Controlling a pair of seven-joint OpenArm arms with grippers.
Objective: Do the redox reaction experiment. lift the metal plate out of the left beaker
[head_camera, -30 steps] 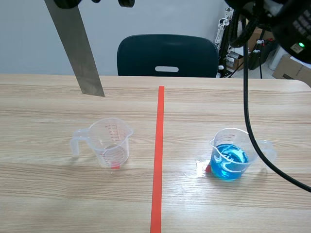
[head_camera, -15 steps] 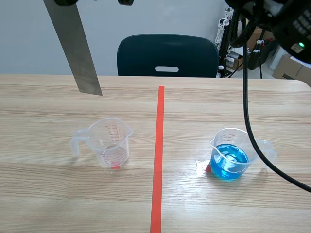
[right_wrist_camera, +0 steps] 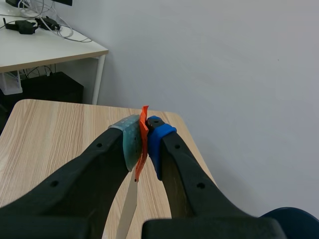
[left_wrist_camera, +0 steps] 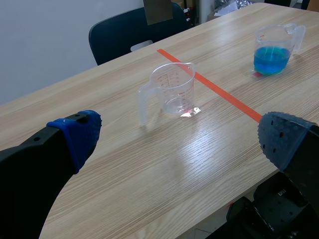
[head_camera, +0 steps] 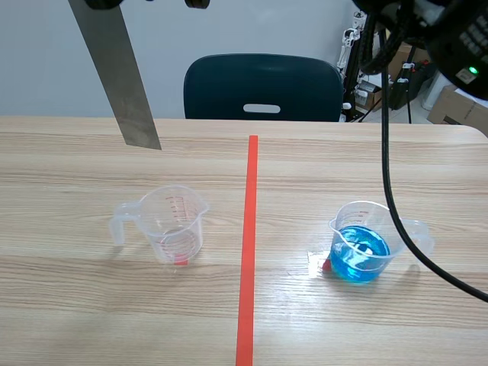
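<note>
One plate (head_camera: 122,76) of grey metal hangs in the air, fully out of the left beaker (head_camera: 177,223), above it and on its far side. The plate's long axis is near upright, with the lower end slanting toward the beaker. The right pincer (right_wrist_camera: 143,139) pinches the plate's top, pads pressed on an orange tab (right_wrist_camera: 143,130) there, so the plate lies straight below that pincer. The lift looks complete. The left pincer (left_wrist_camera: 182,134) is spread and empty, low on the beaker's near side. The beaker looks empty and carries red measuring marks, too small to read. Well to its right, past the tape line, a blue beaker (head_camera: 360,248) stands on the counter (head_camera: 76,305). No brand shows.
</note>
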